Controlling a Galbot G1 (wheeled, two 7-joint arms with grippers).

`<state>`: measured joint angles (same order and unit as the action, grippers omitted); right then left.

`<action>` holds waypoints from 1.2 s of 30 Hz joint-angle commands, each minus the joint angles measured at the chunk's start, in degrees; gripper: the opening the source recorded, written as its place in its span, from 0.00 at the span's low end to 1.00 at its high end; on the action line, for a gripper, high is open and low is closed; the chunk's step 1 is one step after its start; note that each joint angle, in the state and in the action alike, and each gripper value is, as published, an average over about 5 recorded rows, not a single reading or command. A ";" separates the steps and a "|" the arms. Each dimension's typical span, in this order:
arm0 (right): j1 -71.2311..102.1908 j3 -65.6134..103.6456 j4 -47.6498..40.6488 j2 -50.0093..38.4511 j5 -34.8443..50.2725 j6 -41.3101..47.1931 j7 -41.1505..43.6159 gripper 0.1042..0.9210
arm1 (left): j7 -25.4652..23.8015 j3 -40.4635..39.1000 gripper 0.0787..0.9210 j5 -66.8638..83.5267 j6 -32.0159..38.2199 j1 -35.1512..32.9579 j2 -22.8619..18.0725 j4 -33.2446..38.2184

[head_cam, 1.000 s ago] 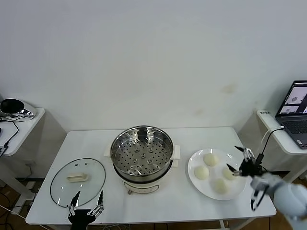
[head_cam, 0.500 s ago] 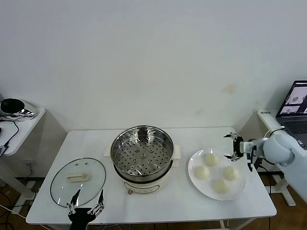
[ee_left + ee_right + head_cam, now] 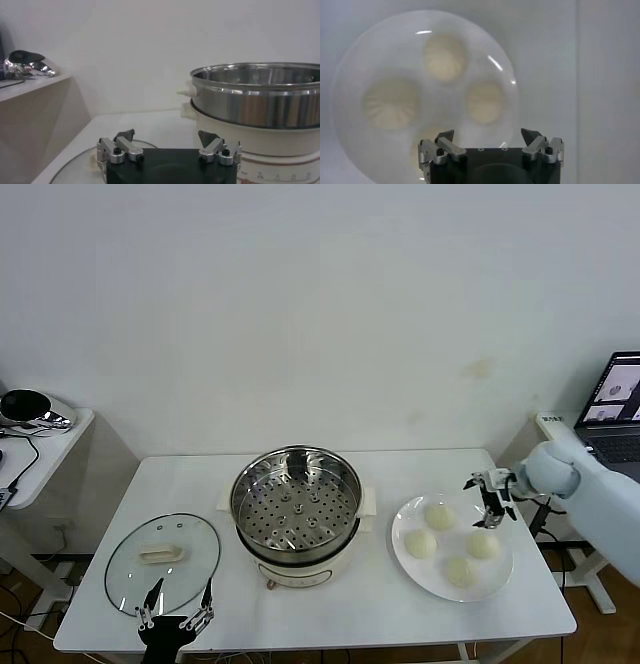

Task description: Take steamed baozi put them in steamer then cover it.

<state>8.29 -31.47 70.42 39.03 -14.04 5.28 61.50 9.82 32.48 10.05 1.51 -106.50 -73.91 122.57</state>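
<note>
The whole desk (image 3: 400, 604) is seen only in the head view: the steamer (image 3: 296, 514) at its middle, the cover (image 3: 162, 562) lying flat to the robot's left of it, and a white plate (image 3: 405, 559) to its right. The laptop (image 3: 617, 409) on a side shelf at the right and a shiny object (image 3: 30, 409) on a side shelf at the left are also shown there.

The steamer's steel wall and cream base are seen from the side in the left wrist view, past the left hand (image 3: 168, 145), whose fingers are spread wide with nothing between them. In the head view that hand (image 3: 177, 609) is placed low at the desk's near edge, beside the cover.

The plate is seen from above in the right wrist view, under the right hand (image 3: 490, 142), which is fully spread and empty. In the head view it (image 3: 487, 502) is held over the plate's far right part.

Four baozi (image 3: 440, 516) are counted on the plate, round, pleated, cream-white, set apart from one another. One steamer, empty, with a perforated tray, and one clear cover with a cream bar handle are counted.
</note>
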 commanded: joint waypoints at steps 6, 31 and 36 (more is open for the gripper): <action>-3.33 -4.46 -11.21 10.09 -3.99 -2.82 1.73 0.88 | -0.08 0.33 0.88 -0.42 0.05 0.38 -0.04 -0.80; -2.51 -3.04 -18.44 15.91 -8.81 -2.73 0.99 0.80 | -0.02 1.00 0.88 -0.92 0.74 0.02 -0.14 -1.14; -2.39 -3.17 -18.35 15.74 -8.91 -2.52 0.90 0.73 | 0.02 0.87 0.88 -0.94 0.76 0.14 -0.21 -1.25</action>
<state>5.90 -34.46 53.23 53.76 -22.32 2.67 62.23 9.80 33.42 9.15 2.28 -106.42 -74.10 121.41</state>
